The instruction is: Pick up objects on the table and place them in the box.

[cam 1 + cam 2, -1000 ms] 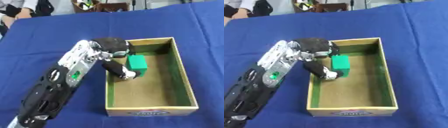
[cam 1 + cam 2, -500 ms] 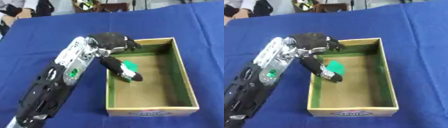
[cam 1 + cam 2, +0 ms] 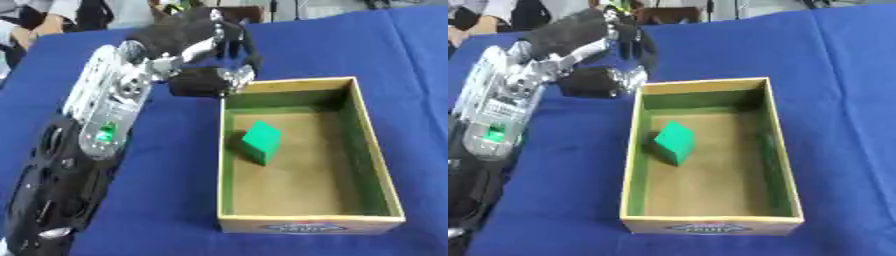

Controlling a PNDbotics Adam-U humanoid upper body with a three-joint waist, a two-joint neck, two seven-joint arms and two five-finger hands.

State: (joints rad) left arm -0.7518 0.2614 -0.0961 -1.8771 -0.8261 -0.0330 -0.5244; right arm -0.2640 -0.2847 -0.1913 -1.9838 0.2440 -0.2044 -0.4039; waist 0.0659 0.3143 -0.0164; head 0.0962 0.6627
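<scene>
The left hand [image 3: 597, 55] hangs over the blue surface [image 3: 833, 65] at the far left corner of the box [image 3: 710, 222], its fingers [image 3: 636, 47] relaxed and holding nothing. Below and to the right of the fingers, apart from them, a green block [image 3: 674, 142] lies tilted on the box's brown floor, near the left wall.

The tabletop [image 3: 350, 55] is covered by a blue cloth. An open box [image 3: 376, 165] is set directly on it, right of centre.
</scene>
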